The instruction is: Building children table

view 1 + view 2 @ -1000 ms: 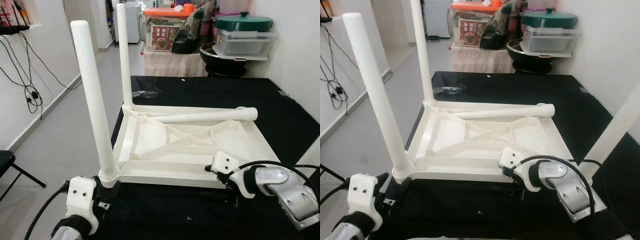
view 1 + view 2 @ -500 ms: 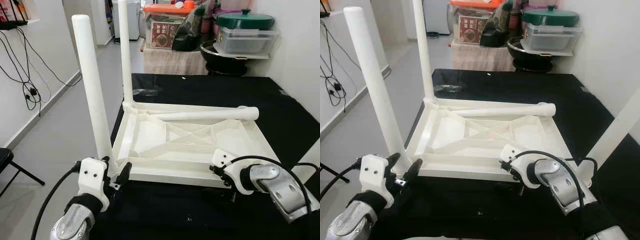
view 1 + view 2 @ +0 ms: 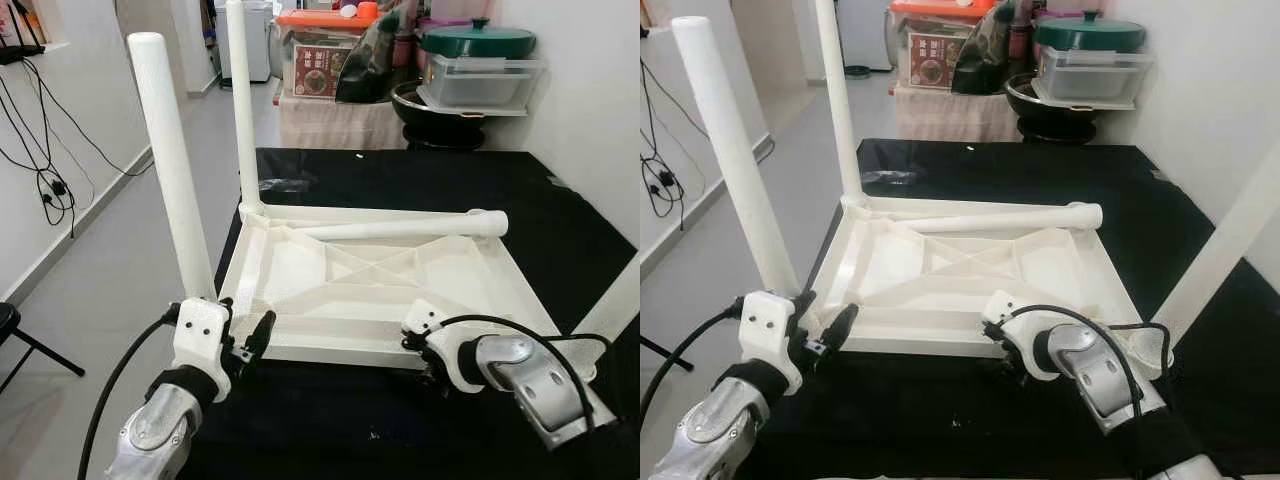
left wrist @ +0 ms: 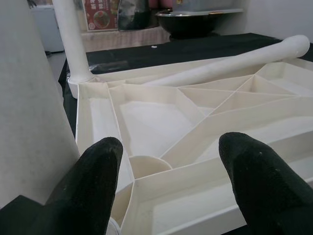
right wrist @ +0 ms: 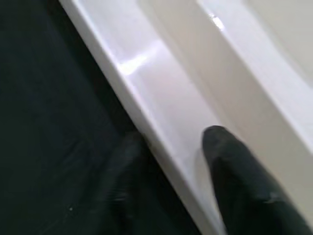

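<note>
Your white tabletop (image 3: 380, 290) is lying upside down on the black bench (image 3: 560, 220), ribbed underside facing up. Two legs are already standing in their sockets on the left side: the near leg (image 3: 172, 170) at the front-left corner and the far leg (image 3: 240, 110) at the back-left corner, both upright. A third, loose leg (image 3: 410, 228) is lying flat along the back edge of the tabletop, its capped end pointing to your right. There's also another white leg (image 3: 1220, 250) leaning up at a tilt near the front-right corner; I can't tell whether it's seated in its socket.

Your left end effector (image 3: 245, 340) sits right at the front-left corner, just beside the base of the near leg, fingers spread apart and not gripping anything. In the left wrist view, the two black fingertips (image 4: 98, 176) frame a curved rib by the corner and the other ribs with a wide gap between them.

Your right end effector (image 3: 425, 355) is down at the front rim of the tabletop. In the right wrist view one finger (image 5: 234, 171) lies on the inner side of the rim and the other, blurry one on the bench side, so it straddles the edge, still open around it.

Behind the bench you've got a green-lidded pot (image 3: 480, 42) on clear containers.
</note>
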